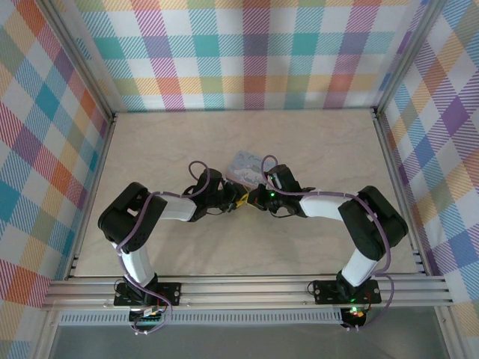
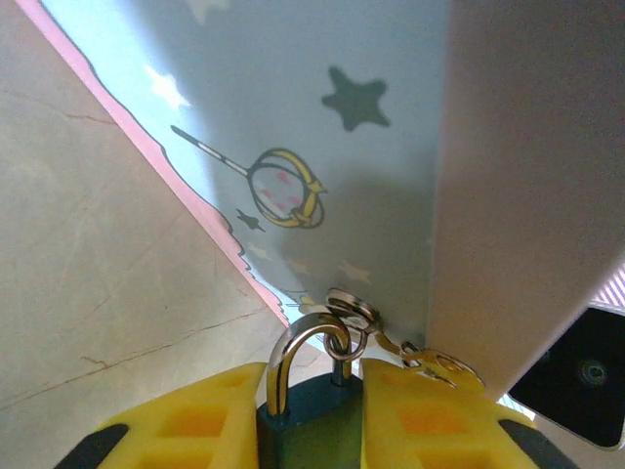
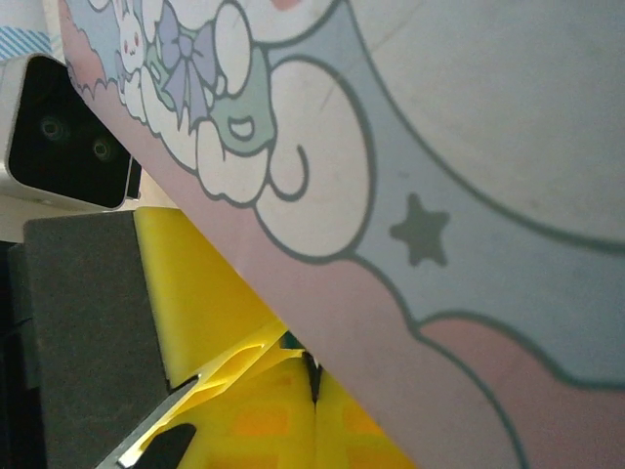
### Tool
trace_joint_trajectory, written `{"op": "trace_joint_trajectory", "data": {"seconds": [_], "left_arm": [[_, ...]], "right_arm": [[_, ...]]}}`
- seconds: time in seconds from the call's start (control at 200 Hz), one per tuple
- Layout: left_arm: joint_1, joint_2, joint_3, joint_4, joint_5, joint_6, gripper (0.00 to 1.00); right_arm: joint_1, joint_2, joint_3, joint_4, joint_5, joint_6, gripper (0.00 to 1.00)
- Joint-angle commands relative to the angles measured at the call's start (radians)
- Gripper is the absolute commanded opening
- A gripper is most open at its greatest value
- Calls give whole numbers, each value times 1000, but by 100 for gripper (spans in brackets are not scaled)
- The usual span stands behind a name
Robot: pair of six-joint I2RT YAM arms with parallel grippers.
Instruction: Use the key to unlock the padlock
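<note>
Left wrist view: my left pincer (image 2: 314, 383) is pinching the blue padlock (image 2: 311, 432) by its body, right beside the tin (image 2: 293, 98). The silver loop (image 2: 291, 357) looks shut, so I think the lock is not open yet. The tin's metal clasp, with its ring, is by the loop. In the right wrist view my right pincer (image 3: 312, 379) is pressed together, and I cannot tell if it holds anything. I think putting the key in and turning it are left.
</note>
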Motion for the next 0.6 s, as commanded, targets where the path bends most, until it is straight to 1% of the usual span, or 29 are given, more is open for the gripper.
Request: {"op": "trace_joint_trajectory", "data": {"seconds": [0.0,0.12,0.23,0.455,0.595], "left_arm": [[-11,12,15,12,15,-5,21],[-11,9,12,11,13,-5,15],[-11,3,10,9,10,-4,8],[-11,-6,10,-5,4,-1,2],[-12,-7,11,-5,4,-1,0]], "right_arm": [[5,16,5,30,-27,36,2],[5,7,-3,33,-26,39,5],[3,0,-15,44,-23,44,14],[-4,-41,-44,31,-2,32,25],[-8,-75,-49,-25,27,-3,29]]}}
